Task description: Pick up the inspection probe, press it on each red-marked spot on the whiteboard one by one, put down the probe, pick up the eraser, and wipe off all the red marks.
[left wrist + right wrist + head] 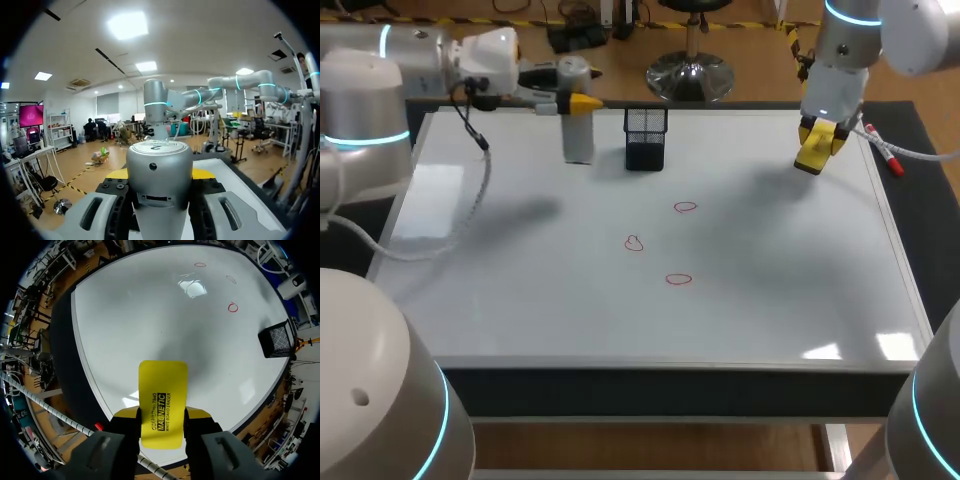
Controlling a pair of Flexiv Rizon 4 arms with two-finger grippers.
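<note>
The inspection probe [578, 136], a grey cylinder, hangs upright over the back left of the whiteboard [520, 300], and my left gripper [578, 102] is shut on its upper end. In the left wrist view the probe [159, 182] fills the gap between the left gripper's [160, 175] fingers. My right gripper [817, 146] hovers over the board's back right, shut on the yellow eraser [814, 152]. The eraser [162, 400] sticks out ahead of the right gripper [161, 415]. Three red marks [685, 207] [634, 243] [678, 279] lie mid-board, nearer to me than the eraser [232, 307] [200, 264] [231, 278] and to its left.
A black mesh holder [645, 138] stands at the back middle of the board, just right of the probe; it also shows beside the marks [277, 338]. A red marker [890, 160] lies off the board's right edge near my right gripper.
</note>
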